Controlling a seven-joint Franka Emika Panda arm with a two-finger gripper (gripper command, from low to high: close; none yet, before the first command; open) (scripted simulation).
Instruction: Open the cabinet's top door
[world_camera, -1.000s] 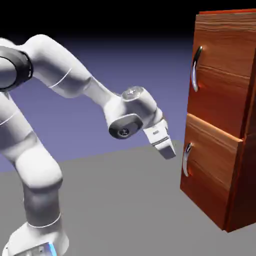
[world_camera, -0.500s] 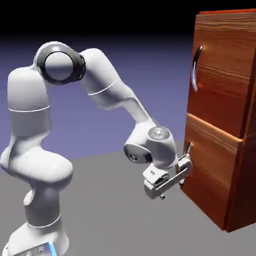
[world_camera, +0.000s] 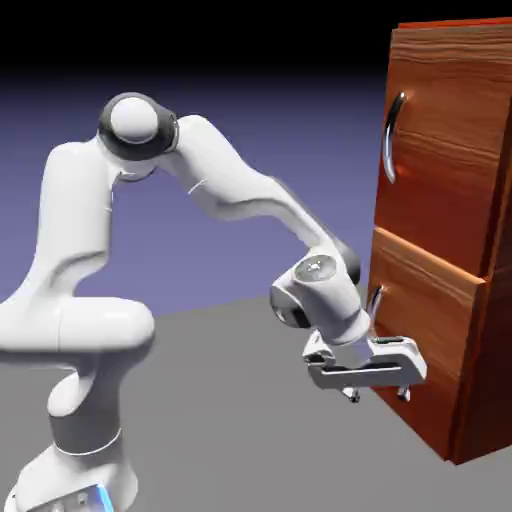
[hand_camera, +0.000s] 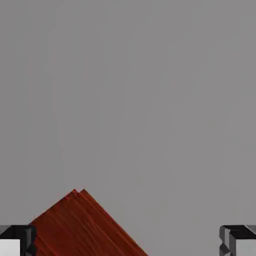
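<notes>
Spread wide and holding nothing, the jaws of the gripper (world_camera: 377, 394) are pointing down at the grey table (world_camera: 220, 420), with only bare tabletop and a corner of reddish wood lying between the two fingertips (hand_camera: 239, 244) in the hand view. The hand is hovering low, just in front of the cabinet (world_camera: 445, 240) at the right of the scene, level with the lower panel (world_camera: 425, 340), which is standing slightly proud of the cabinet's face; whether the hand is touching it cannot be told. The lower handle (world_camera: 372, 318) is showing just above the hand, partly hidden behind the wrist. The top door (world_camera: 440, 170) is sitting shut well above, its curved silver handle (world_camera: 391, 137) untouched and far from the fingers. The likely trouble, judging from this pose, is that the gripper is working at the wrong panel: closing here would catch the lower handle, or nothing at all, and a careless lift could knock the hand against the jutting panel. No contents are showing in either compartment, since neither is open enough to see into.
</notes>
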